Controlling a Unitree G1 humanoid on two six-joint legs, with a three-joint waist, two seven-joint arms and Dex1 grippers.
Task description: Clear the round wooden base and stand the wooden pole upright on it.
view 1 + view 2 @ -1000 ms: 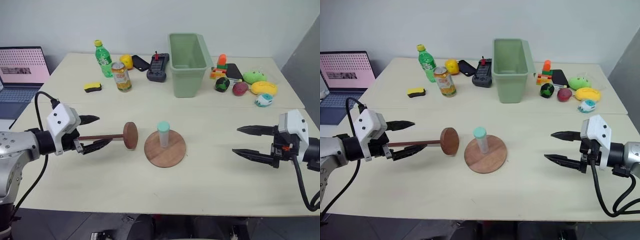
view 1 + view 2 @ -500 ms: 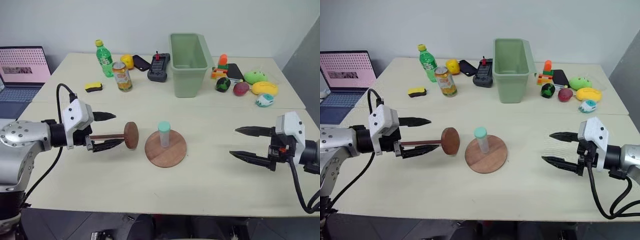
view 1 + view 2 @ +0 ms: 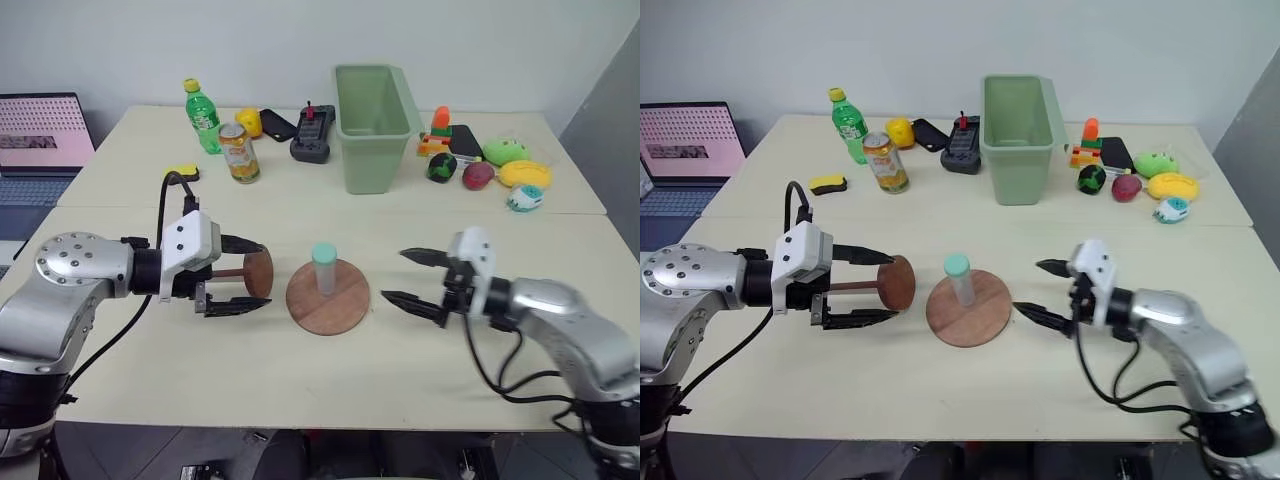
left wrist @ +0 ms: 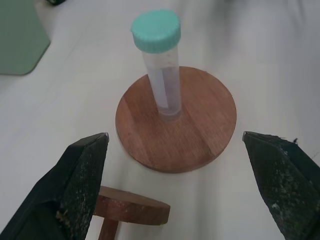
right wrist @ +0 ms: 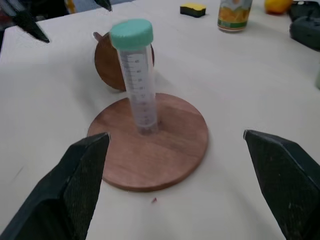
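2 items govern the work: the round wooden base [image 3: 969, 308], lying flat near the middle of the table [image 3: 940, 400], and the wooden pole [image 3: 885, 284], lying on its side just to the left of the base with its fixed disc facing the base.

1 obstruction stands on the base: a clear tube [image 3: 960, 281] with a mint-green cap, upright at the centre. The base is not yet cleared.

Gripper state:
- Left gripper [image 3: 872, 288]: fingers spread wide, straddling the rod of the pole, 1 finger beyond it and 1 nearer. No contact with the rod is evident.
- Right gripper [image 3: 1038, 291]: fingers spread wide, empty, just beside the right edge of the base and aimed at the tube.

Handling, as judged:
- The tube looks light, rigid and smooth-walled, so it may tip or slip. Take it at mid-height on the clear wall, below the cap, with the fingers on opposite sides.
- The pole looks stiff and light, with its weight biased toward the disc end. Take the rod close to the disc to limit swing when it is raised upright.
- The base is flat and thin and is likely to slide if nudged sideways. Keep the fingers off its rim.
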